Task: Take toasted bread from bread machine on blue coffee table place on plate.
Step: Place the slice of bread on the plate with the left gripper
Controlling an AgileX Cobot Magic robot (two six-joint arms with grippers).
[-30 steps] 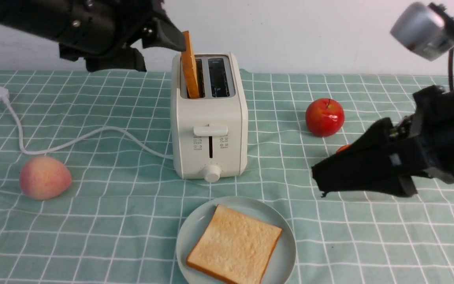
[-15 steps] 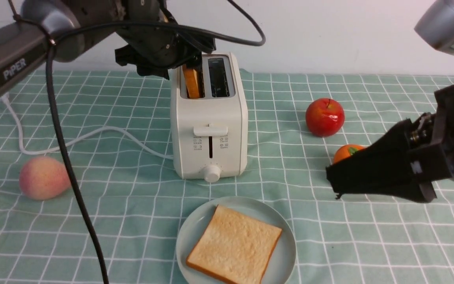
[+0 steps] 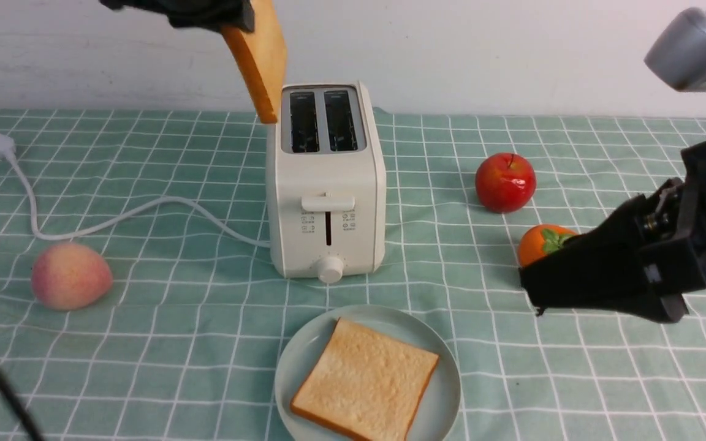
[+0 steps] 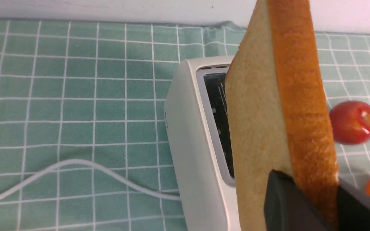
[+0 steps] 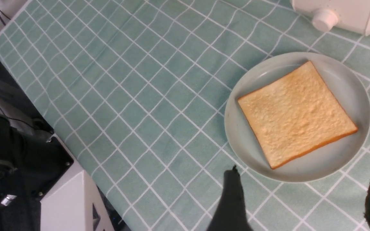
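The front and left wrist views are showing the left gripper (image 4: 313, 205) clamping the crusty golden toast slice (image 4: 259, 128); the right wrist view is showing the right gripper (image 5: 303, 195) gaping beside the pale round plate (image 5: 348, 86), 6 o'clock of the cream-white toaster (image 3: 326, 177). A red apple (image 3: 505, 182) is sitting at its 3 o'clock. The slice, slotted earlier, is hanging clear

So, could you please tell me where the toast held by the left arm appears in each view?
Front view: the held toast slice is at the top, left of centre, its lower corner near the toaster's top.
Left wrist view: close up, in front of the toaster's slots.
Right wrist view: not in it.
Shared landmark: the toaster; the right wrist view shows only its lower front.
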